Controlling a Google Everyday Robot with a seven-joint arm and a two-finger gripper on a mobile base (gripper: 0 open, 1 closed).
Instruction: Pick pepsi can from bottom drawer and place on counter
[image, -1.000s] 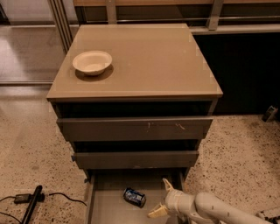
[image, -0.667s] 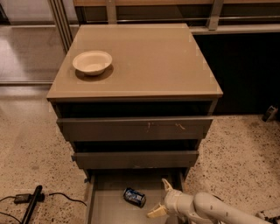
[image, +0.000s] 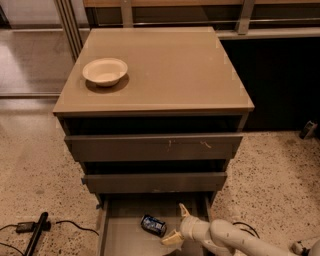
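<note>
The pepsi can (image: 153, 225) lies on its side on the grey floor of the open bottom drawer (image: 125, 237), near the drawer's middle. My gripper (image: 176, 224) is open, its two pale fingers spread just to the right of the can, one finger up at the back and one low at the front; they are not around the can. The white arm (image: 235, 240) comes in from the lower right. The tan counter (image: 165, 65) tops the cabinet.
A white bowl (image: 105, 71) sits on the counter's left side. Two grey-fronted drawers (image: 152, 147) are above the bottom drawer. A black cable and device (image: 35, 232) lie on the terrazzo floor at lower left. A small dark object (image: 308, 129) is at right.
</note>
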